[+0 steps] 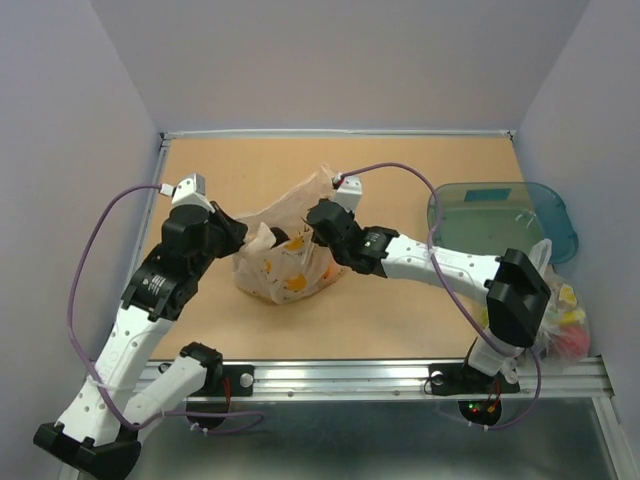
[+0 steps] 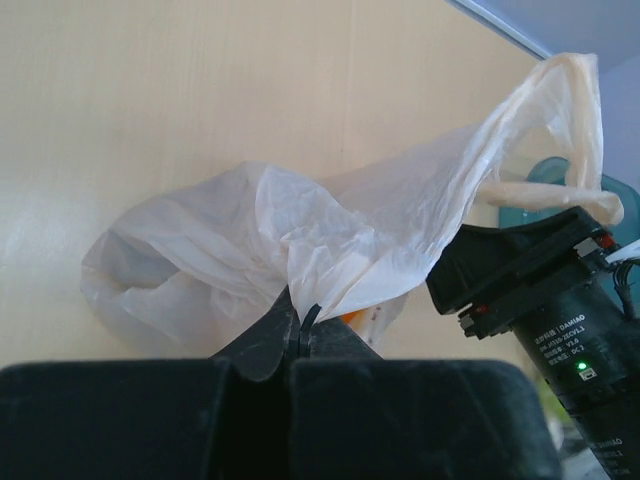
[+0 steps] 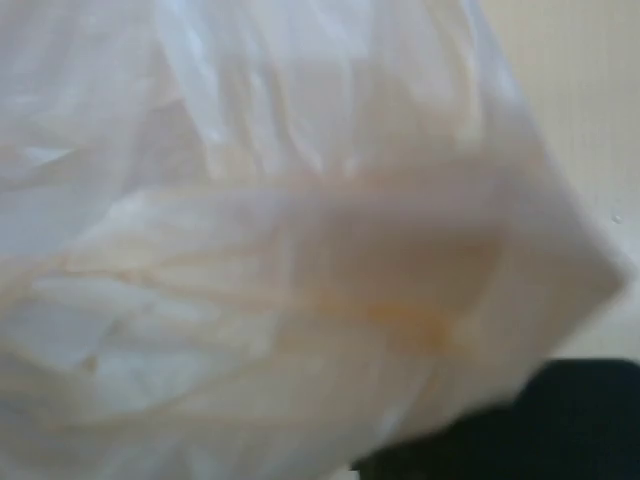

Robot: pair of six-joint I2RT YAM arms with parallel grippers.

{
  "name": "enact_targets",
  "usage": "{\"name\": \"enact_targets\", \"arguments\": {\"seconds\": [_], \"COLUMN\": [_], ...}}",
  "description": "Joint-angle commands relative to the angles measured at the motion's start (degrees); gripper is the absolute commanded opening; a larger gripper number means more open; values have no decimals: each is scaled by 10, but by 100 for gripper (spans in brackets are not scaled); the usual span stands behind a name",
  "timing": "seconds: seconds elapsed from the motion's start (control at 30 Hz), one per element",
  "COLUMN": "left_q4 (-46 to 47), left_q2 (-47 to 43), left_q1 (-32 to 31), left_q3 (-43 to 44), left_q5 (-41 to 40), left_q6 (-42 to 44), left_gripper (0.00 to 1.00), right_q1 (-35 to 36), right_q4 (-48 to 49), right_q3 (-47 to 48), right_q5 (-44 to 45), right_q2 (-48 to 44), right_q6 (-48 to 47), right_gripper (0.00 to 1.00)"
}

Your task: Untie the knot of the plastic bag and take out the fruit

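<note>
The plastic bag (image 1: pixel 285 262), pale peach with orange marks, lies crumpled mid-table. One thin handle loop (image 2: pixel 585 110) stands free at its far side; I cannot make out a knot. The contents show only as a dark lump at the bag's mouth. My left gripper (image 1: pixel 236 236) is shut on a fold of the bag (image 2: pixel 300 250) at its left side. My right gripper (image 1: pixel 322 226) presses into the bag's right side. The bag (image 3: pixel 280 240) fills the right wrist view, blurred, and hides those fingers.
A teal tray (image 1: pixel 500 215) stands at the right, with its edge in the left wrist view (image 2: pixel 545 170). A clearer bag with green and yellow contents (image 1: pixel 562 318) lies by the right arm's base. Walls close the far, left and right sides.
</note>
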Motion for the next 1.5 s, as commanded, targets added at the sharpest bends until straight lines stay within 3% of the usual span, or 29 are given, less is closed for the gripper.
{"name": "enact_targets", "arguments": {"seconds": [0.0,0.07,0.13,0.27,0.47,0.53,0.57,0.67,0.7,0.8,0.9,1.07,1.2,1.47], "left_q4": [6,13,25,55,87,99,105,115,113,92,63,39,30,33], "left_q2": [-19,-16,-14,-4,20,33,38,51,52,57,52,47,43,22], "left_q1": [-1,-1,0,3,39,46,46,45,45,45,45,45,45,45], "left_q3": [-9,-24,-40,-71,-97,-97,-95,-86,-84,-71,-55,-28,-20,-34], "left_q5": [-50,-62,-63,-70,-78,-62,-54,-6,9,19,10,16,35,87], "left_q6": [10,7,2,-13,-5,8,15,42,48,70,77,84,85,103], "left_gripper": [0,0,0,0,0,0,0,0,0,0,0,0,0,0], "right_q1": [-26,-41,-57,-78,-80,-79,-79,-79,-79,-79,-79,-67,-56,-50], "right_q4": [16,16,16,16,16,15,16,15,13,-6,-29,-31,-31,-2], "right_q3": [-76,-140,-188,-334,-435,-438,-434,-395,-382,-307,-218,-126,-57,-27], "right_q5": [35,35,30,7,-42,-81,-97,-164,-179,-237,-332,-494,-538,-564], "right_q2": [-27,-57,-83,-157,-254,-282,-292,-344,-355,-366,-325,-239,-148,-42], "right_q6": [59,77,87,140,162,118,91,-34,-97,-206,-294,-372,-427,-453], "right_gripper": [27,9,1,1,1,2,5,32,53,83,88,88,88,89]}}
